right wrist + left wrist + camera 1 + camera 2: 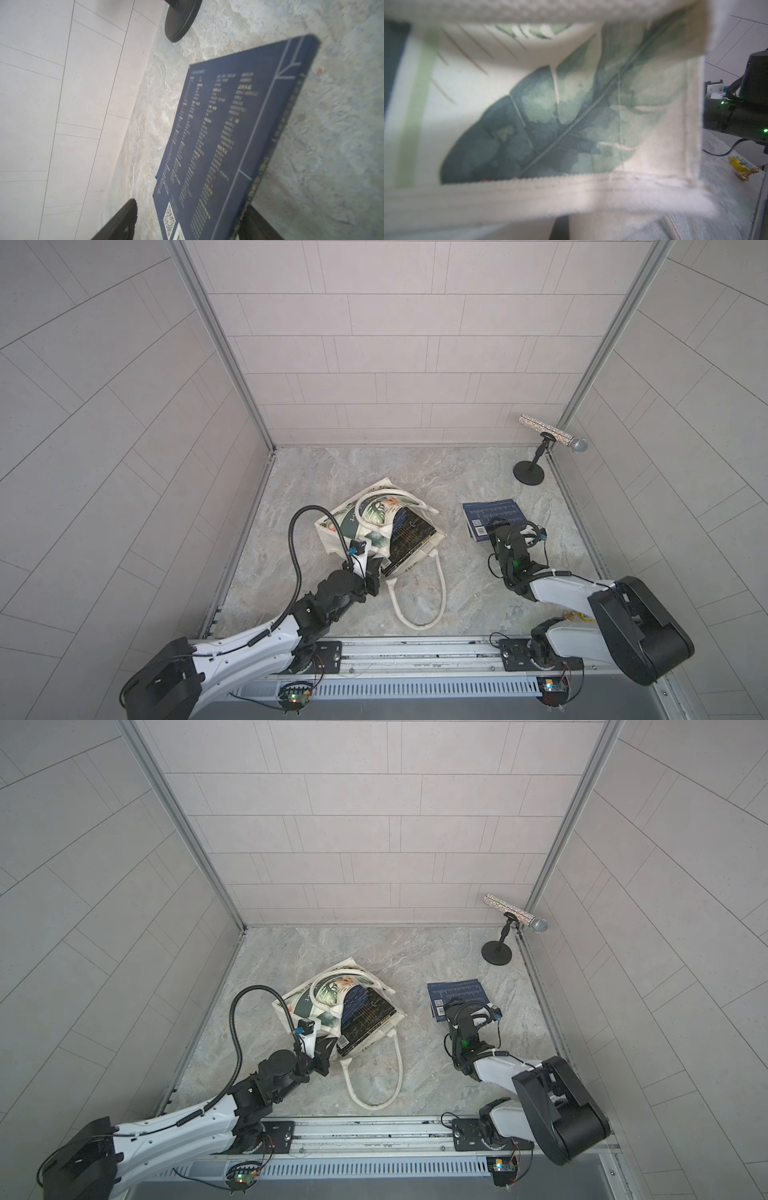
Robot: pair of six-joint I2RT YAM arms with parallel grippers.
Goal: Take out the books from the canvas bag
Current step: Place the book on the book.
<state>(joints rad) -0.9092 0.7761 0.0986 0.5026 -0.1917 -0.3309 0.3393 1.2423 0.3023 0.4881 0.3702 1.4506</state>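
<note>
The left arm (249,639) reaches in from the near left. The left jaws are closed tight on the near-left rim of the cream canvas bag (376,491) with dark green leaf print, cloth pinched. Left wrist view: blurred leaf-printed cloth and hems of the canvas bag (550,124) fill the frame; fingertips hidden behind it.

The canvas bag lies on its side on the grey marbled worktop (374,464), centre-left, mouth toward the near right. One cream handle (443,593) loops flat over the worktop toward the near edge; the second lies curled on top of the bag.

In the bag: black paperback (415,543) with fine gold lines and a barcode sticker, about half out of the mouth. Beside it on the far side, deeper in, the navy cover (400,517) of another book.

Out of the bag: navy paperback (492,510) with pale text lines, flat on the worktop, well apart to the right of the bag, slightly askew on a second navy book (157,178) of which only a corner shows in the right wrist view.

The right jaws are spread wide, low over the near end of the navy paperback; one finger (122,220) clear of the book's side, the other just beside its spine edge; nothing held.

Far right corner: glitter-covered microphone (552,434) clipped level on a small black stand (528,473) with a round base
</note>
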